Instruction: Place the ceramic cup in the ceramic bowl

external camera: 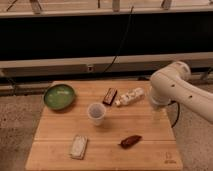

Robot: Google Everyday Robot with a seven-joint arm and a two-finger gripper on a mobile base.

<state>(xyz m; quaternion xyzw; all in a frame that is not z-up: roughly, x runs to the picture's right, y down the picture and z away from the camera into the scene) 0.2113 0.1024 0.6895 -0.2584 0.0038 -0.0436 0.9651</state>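
Dim warm light; claw (157,113) shadowed at right.

No legible text; stamp (170,160) on table (105,147) unreadable.

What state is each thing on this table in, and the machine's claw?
pale handleless ceramic cup: upright, centre
round green ceramic bowl: upright, holds no cup
clear plastic bottle: lying on its side
small dark packet: flat beside bottle
brown oblong lump: lying near front
pale flat packet: lying front left
gripper: beneath white arm, over wooden table's right edge
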